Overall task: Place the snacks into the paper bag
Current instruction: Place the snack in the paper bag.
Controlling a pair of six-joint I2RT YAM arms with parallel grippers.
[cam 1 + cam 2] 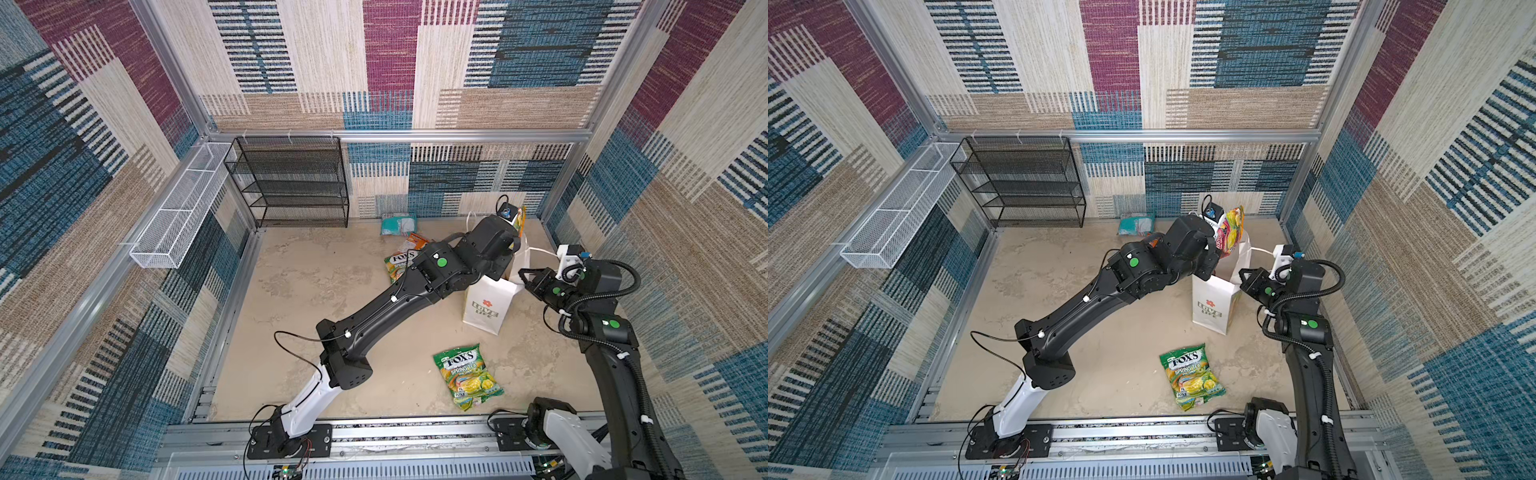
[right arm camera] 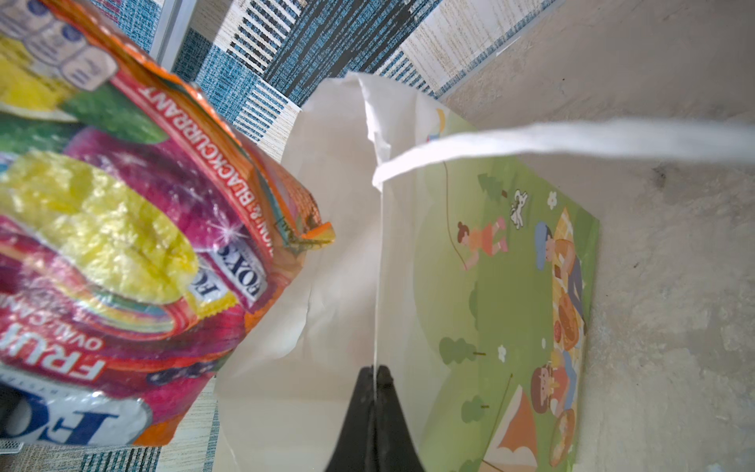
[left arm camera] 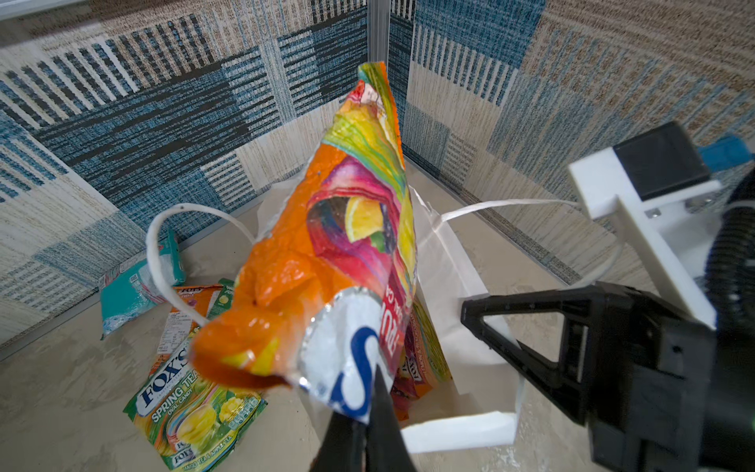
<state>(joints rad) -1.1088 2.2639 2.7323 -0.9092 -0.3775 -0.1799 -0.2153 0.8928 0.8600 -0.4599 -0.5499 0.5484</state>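
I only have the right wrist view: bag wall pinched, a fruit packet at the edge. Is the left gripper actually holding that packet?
Observer: Yes. The left wrist view shows the left gripper shut on the fruit packet at the paper bag mouth.
Operator: What is outside the bag?
Observer: A green Spring Tea packet lies alone on the table in both top views.
Operator: Any more?
Observer: A teal packet, an orange packet and a second green packet cluster at the table's far edge.

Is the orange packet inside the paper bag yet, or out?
Out: the left end effector pinches the orange packet over the paper bag's open mouth.
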